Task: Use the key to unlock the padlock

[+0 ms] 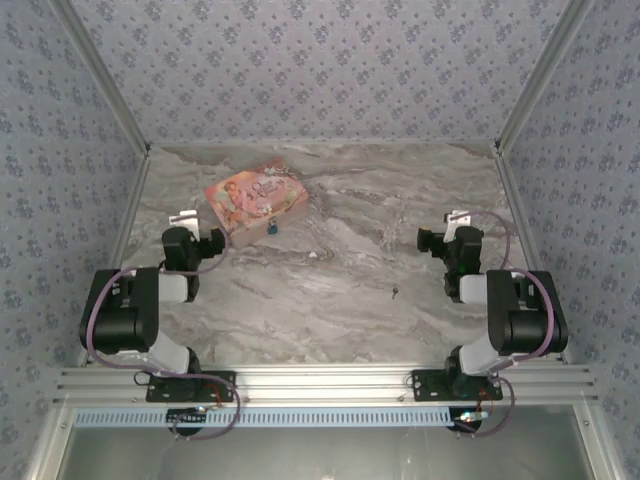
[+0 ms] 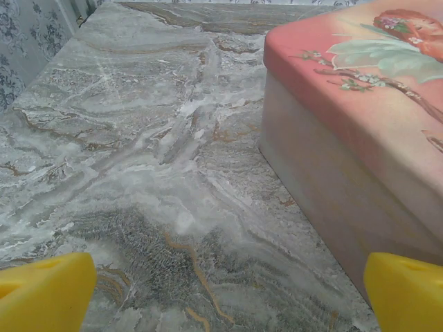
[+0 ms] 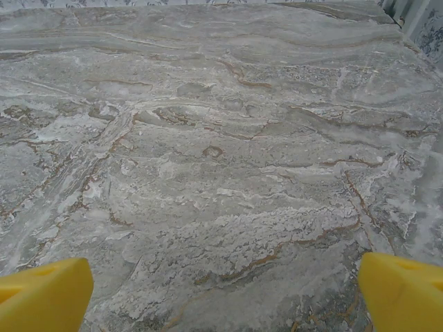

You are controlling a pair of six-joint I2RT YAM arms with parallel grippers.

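Nothing has been picked up yet, so I'd say the job is at its opening step, the reach for the two pieces. The left gripper (image 1: pixel 203 238) hangs low over the table (image 1: pixel 400 190) with its jaws spread wide and nothing in them. Its yellow fingertips (image 2: pixel 43 292) stand far apart in the wrist view, with the side of the pink box (image 1: pixel 255 200) close on their right. The right gripper (image 1: pixel 442 241) is just as wide open and empty, with bare marble ahead of it.

The padlock (image 1: pixel 272 228) lies at the near edge of the box, left of the table's middle. I can't tell from here whether it touches the box. The key (image 1: pixel 396 293) lies flat on the marble nearer to us, right of the middle, well apart from the padlock and closer to the right arm.

Next, I'd expect the right gripper to swing left and nearer to come down on the key. It is a thin sliver lying flat, so the jaws must close right at the surface. The left gripper has only a short way to the padlock, though the box crowds it.
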